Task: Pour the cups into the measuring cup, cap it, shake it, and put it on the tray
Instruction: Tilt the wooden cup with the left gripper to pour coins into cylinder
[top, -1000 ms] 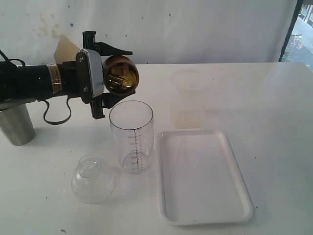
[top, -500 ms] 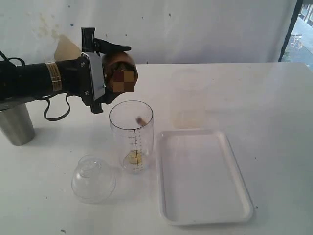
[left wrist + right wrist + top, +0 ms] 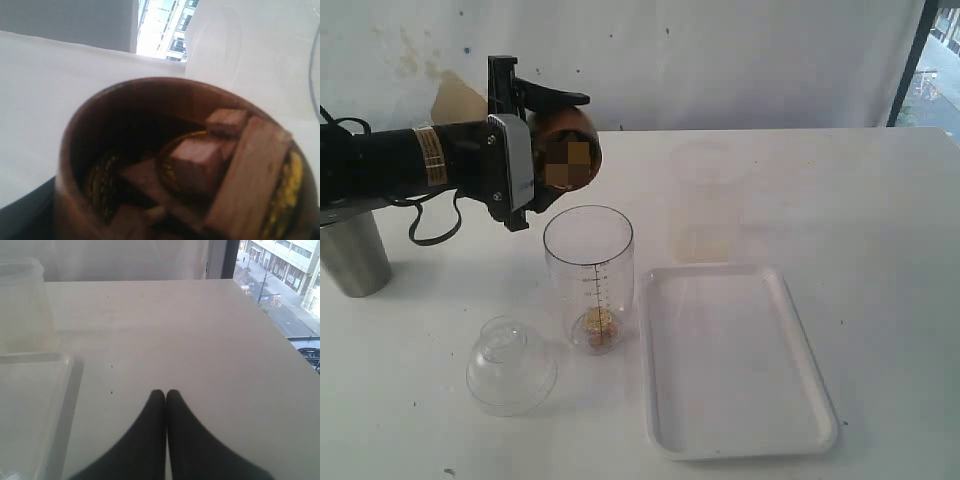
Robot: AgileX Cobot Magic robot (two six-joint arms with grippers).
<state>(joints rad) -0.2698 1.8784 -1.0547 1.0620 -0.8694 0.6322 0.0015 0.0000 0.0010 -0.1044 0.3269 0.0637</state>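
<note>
Far left, steel tumbler (image 3: 355,255) upright. Next, left gripper (image 3: 546,152) clamped wide on dark-brown wooden cup (image 3: 572,155), tipped sideways above measuring cup (image 3: 588,262); wood blocks (image 3: 250,170), gold coins (image 3: 291,200) inside. Clear measuring cup: black scale, few pieces (image 3: 600,326) at bottom. Lastly right gripper (image 3: 166,399) pressed closed, empty.

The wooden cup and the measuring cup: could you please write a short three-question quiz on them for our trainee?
1. True or false: the left gripper holds the wooden cup tipped on its side, near the mouth of the measuring cup.
2. Where does the cap lie? A: on the measuring cup. B: on the table, beside the measuring cup. C: in the tray.
3. Fill in: the right gripper is ___ (open or shut).
Key: 1 true; 2 B; 3 shut.
</note>
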